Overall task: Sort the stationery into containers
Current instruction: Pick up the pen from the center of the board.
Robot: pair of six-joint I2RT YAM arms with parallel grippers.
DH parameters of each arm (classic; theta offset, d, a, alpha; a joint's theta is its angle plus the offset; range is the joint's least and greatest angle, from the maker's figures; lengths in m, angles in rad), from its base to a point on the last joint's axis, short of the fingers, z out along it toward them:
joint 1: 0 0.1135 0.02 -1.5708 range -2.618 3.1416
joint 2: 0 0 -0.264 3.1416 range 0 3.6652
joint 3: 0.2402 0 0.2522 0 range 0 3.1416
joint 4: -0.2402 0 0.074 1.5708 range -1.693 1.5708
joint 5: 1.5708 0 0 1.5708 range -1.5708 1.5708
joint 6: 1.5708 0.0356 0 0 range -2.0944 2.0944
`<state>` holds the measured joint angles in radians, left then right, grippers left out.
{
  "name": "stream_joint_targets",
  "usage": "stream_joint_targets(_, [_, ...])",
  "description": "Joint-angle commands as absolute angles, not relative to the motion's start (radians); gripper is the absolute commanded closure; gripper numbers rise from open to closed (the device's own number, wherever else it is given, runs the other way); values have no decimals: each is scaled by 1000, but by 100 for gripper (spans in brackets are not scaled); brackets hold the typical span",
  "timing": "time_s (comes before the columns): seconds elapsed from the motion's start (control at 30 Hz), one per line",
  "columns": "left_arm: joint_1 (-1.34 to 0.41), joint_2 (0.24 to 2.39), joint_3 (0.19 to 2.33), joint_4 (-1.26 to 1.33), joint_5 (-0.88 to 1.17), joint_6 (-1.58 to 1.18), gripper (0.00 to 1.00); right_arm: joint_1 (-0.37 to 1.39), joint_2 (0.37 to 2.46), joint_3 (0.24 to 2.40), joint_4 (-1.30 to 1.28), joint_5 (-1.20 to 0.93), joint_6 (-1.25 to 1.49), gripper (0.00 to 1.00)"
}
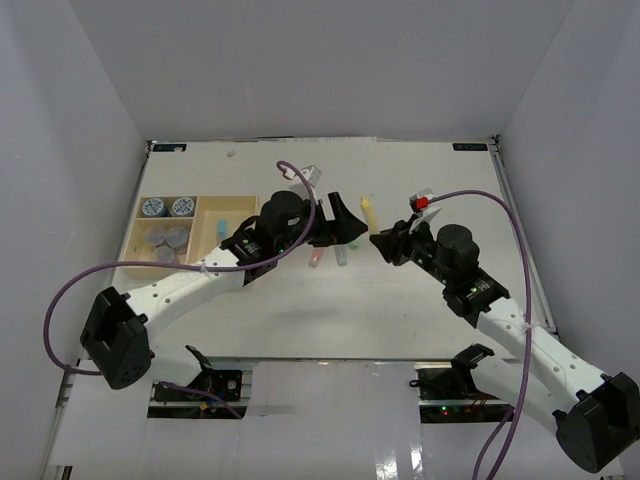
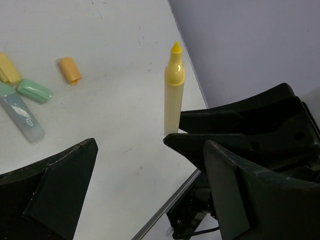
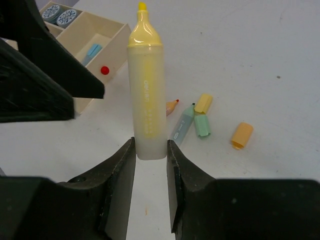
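My right gripper [image 3: 150, 150] is shut on the lower end of a yellow highlighter [image 3: 146, 85], which it holds off the table with the uncapped tip pointing away. From above, the same highlighter [image 1: 367, 209] lies between the two grippers. My left gripper [image 1: 350, 226] stands wide open just left of it, with nothing between its fingers [image 2: 55, 190]. The beige tray [image 1: 215, 205] is at the left. It holds two blue-lidded jars [image 1: 152, 207] and grey-purple jars [image 1: 170, 240], and a blue stick [image 3: 92, 51] lies in another compartment.
Loose on the table lie a grey-blue highlighter [image 3: 184, 125], a green cap [image 3: 202, 125], a yellow cap [image 3: 203, 102], an orange cap [image 3: 242, 135] and a pink stick [image 1: 314, 258]. The table's right edge [image 2: 165, 210] runs well to the right of the left gripper.
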<state>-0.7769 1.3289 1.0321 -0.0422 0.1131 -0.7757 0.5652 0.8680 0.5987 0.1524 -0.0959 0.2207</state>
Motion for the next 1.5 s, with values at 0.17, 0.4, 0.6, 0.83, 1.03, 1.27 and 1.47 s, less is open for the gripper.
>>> stream_joint_targets(0.17, [-885,1471,1135,136,-107,-785,5,581,835,555,274,-117,265,81])
stream_joint_targets(0.4, [-893,1534,1144,193,-120,-790,25,583,828,534,308,-120,288,81])
stream_joint_targets(0.6, [-903,1559,1137,212,-101,-801,39,583,833,522,324,-95,307,81])
stream_joint_targets(0.83, [-911,1554,1109,229,-89,-816,41,583,839,518,328,-64,327,81])
stream_joint_targets(1.03, [-923,1559,1091,250,-74,-827,48,584,835,517,328,-48,341,81])
stream_joint_targets(1.27, [-925,1549,1074,265,-63,-824,78,583,833,509,325,-40,350,80])
stream_joint_targets(1.47, [-916,1499,1058,253,-90,-769,87,584,831,517,298,-55,334,52])
